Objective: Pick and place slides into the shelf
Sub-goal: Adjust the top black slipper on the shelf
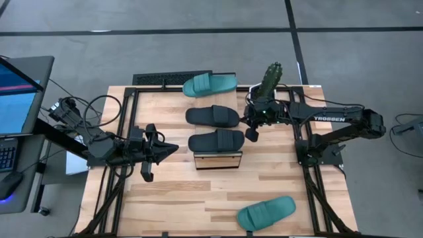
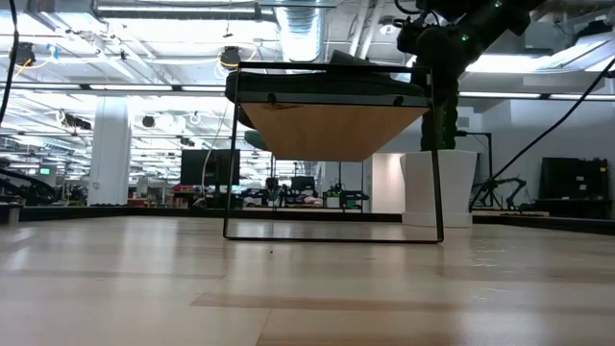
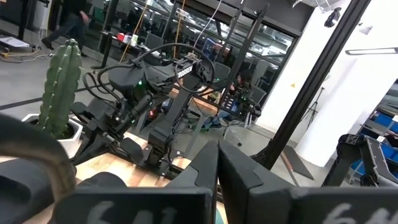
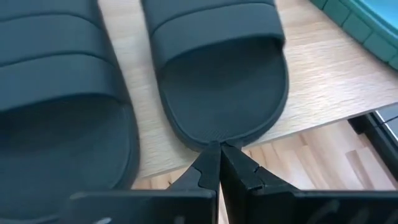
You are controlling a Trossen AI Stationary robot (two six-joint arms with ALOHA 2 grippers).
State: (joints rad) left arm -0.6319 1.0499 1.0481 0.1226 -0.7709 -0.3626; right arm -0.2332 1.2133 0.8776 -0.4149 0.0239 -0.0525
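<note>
The shelf [image 1: 218, 160] stands mid-table, a light plank on a thin black frame, also seen from below in the low view [image 2: 332, 120]. Three slides lie flat across its plank: a teal one [image 1: 209, 84] at the far end, then two black ones [image 1: 213, 116] [image 1: 217, 140]. A second teal slide [image 1: 266, 213] lies on the table near the near edge. My right gripper [image 1: 251, 129] [image 4: 219, 152] is shut, at the toe of the middle black slide. My left gripper [image 1: 173, 149] [image 3: 217, 158] is shut and waits left of the shelf. My right gripper meets the rounded toe end [image 4: 214, 142] of the middle black slide with its shut fingertips [image 4: 239, 169]. It comes from the table's right side, along the slide's length. The slide lies flat on the shelf's plank with its toe at the plank's right edge.
A cactus in a white pot [image 1: 271, 79] stands just beyond the right arm, by the table's far edge. Black frame rails run along the table's left and right sides. A laptop [image 1: 16, 92] sits off the table's left. Bare wood lies between the shelf and the near teal slide.
</note>
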